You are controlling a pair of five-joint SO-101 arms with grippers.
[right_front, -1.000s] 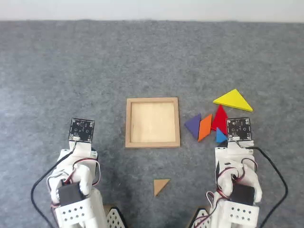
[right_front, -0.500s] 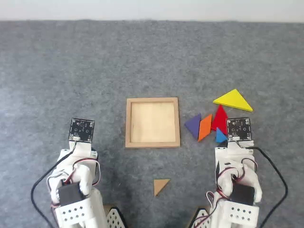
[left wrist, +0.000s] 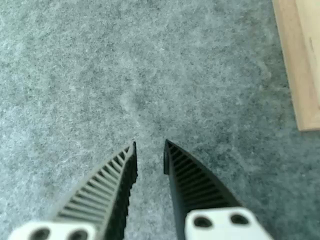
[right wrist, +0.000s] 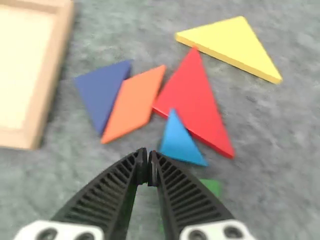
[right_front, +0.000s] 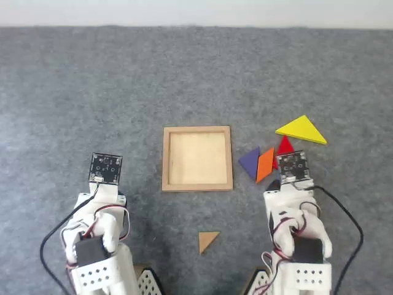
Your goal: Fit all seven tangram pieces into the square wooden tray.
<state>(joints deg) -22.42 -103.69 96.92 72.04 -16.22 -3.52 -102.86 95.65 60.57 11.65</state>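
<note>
The square wooden tray (right_front: 166, 158) lies in the middle of the grey carpet with nothing in it; its corner (right wrist: 47, 100) appears in the right wrist view. To its right lie a dark blue triangle (right wrist: 102, 92), an orange parallelogram (right wrist: 132, 102), a red triangle (right wrist: 195, 102), a yellow triangle (right wrist: 230, 42) and a small light blue triangle (right wrist: 176, 140). A green piece (right wrist: 211, 187) peeks out beside a finger. A tan triangle (right_front: 207, 240) lies near the front. My right gripper (right wrist: 148, 165) is shut and empty, just short of the light blue triangle. My left gripper (left wrist: 150, 146) hovers over bare carpet, open by a narrow gap.
The left arm (right_front: 105, 169) stands left of the tray and the right arm (right_front: 292, 167) overlaps the piece cluster from above. A tray edge (left wrist: 295, 75) lies off to one side of the left gripper. Grey carpet stretches behind the tray to a white wall.
The right arm has shifted left and a little forward; in the high view it now covers the light blue triangle and more of the red one. The left arm has kept still.
</note>
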